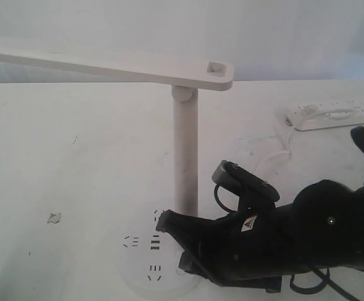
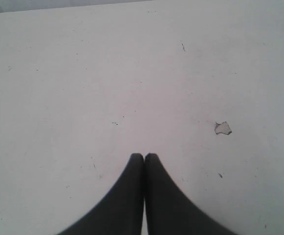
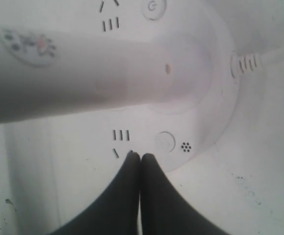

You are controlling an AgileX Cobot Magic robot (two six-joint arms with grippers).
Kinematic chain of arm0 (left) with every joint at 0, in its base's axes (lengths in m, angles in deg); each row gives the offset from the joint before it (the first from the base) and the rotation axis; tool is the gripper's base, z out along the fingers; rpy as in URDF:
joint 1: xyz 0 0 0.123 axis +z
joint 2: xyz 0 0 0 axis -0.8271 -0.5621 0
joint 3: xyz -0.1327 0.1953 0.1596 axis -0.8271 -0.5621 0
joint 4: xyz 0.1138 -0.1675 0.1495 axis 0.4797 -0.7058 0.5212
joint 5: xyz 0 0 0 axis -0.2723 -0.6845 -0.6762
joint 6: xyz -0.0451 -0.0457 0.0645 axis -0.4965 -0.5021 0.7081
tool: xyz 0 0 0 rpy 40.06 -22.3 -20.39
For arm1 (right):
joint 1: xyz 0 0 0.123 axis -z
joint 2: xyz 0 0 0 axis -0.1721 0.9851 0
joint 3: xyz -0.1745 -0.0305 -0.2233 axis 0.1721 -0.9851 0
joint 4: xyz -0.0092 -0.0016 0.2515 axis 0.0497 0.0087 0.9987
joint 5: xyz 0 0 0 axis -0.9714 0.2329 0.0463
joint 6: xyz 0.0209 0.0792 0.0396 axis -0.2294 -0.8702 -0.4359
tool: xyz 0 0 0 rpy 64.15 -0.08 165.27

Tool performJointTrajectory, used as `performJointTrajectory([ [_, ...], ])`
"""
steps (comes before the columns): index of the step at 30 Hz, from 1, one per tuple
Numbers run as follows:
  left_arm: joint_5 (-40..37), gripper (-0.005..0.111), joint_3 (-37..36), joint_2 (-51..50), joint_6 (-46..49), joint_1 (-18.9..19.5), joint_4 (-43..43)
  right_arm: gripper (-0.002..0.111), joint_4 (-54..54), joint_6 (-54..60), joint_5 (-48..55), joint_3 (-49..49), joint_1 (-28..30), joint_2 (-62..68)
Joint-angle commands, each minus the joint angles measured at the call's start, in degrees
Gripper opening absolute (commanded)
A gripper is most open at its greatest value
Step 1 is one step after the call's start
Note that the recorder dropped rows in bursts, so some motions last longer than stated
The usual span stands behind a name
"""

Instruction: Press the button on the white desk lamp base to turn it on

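The white desk lamp (image 1: 185,144) stands mid-table, its long flat arm (image 1: 106,66) reaching left. Its round base (image 1: 138,273) shows dark socket slots (image 1: 155,241). My right gripper (image 1: 163,221) is shut and empty, its tips low over the base close to the post. In the right wrist view the shut tips (image 3: 141,156) lie on the base (image 3: 215,112) at a socket slot (image 3: 116,153), a short way from the button (image 3: 165,141) and its sun-shaped mark (image 3: 185,146). A second round button (image 3: 153,7) lies beyond the post (image 3: 83,83). My left gripper (image 2: 144,155) is shut over bare table.
A long white power strip (image 1: 332,116) lies at the back right, and the lamp's cable (image 1: 269,160) runs toward it. The table top has a small chipped spot (image 1: 54,217), also seen near my left gripper as the chip (image 2: 223,128).
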Motion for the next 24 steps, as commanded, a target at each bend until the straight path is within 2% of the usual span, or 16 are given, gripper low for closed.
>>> performJointTrajectory([
  [1, -0.19, 0.0, -0.11, 0.18, 0.12, -0.47, -0.03, 0.0, 0.34, -0.09, -0.97, -0.16, -0.3, 1.16],
  [24, -0.32, 0.0, -0.11, 0.18, 0.12, -0.47, -0.03, 0.0, 0.34, -0.09, -2.77, -0.04, -0.3, 3.18],
])
